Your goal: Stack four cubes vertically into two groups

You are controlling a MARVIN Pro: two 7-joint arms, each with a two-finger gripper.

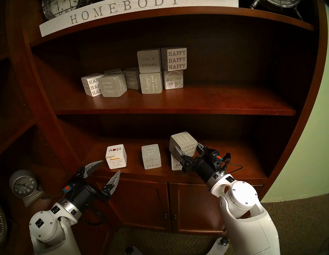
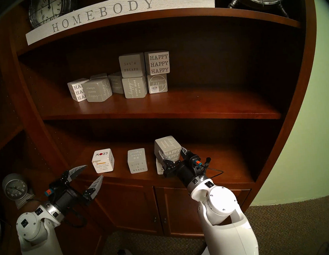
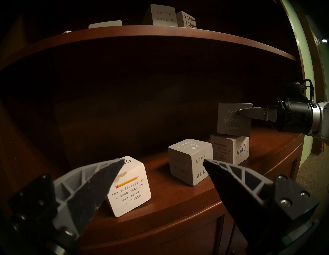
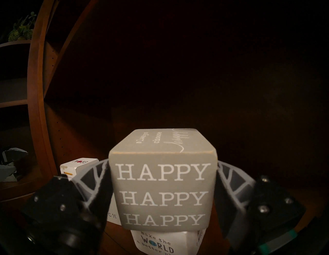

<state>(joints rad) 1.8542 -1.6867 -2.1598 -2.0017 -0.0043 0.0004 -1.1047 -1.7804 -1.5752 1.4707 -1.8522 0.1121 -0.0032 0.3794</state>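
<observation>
Four cubes sit on the lower shelf in front of me. My right gripper pinches the grey "HAPPY HAPPY HAPPY" cube, white lettering facing me, "always choose happy" on top. It sits slightly skewed on a white cube reading "make the WORLD a better place"; whether the two touch I cannot tell. My left gripper hangs with its fingers spread, just short of the white "GROW" cube, which has a red dot, a pencil and "the influence of a GOOD TEACHER can never be ERASED". Between them stands the grey "LIFE'S A BEACH" cube. Farther up are more lettered cubes, including "let's ESCAPE", then a "HOMEBODY" sign and two clocks.
</observation>
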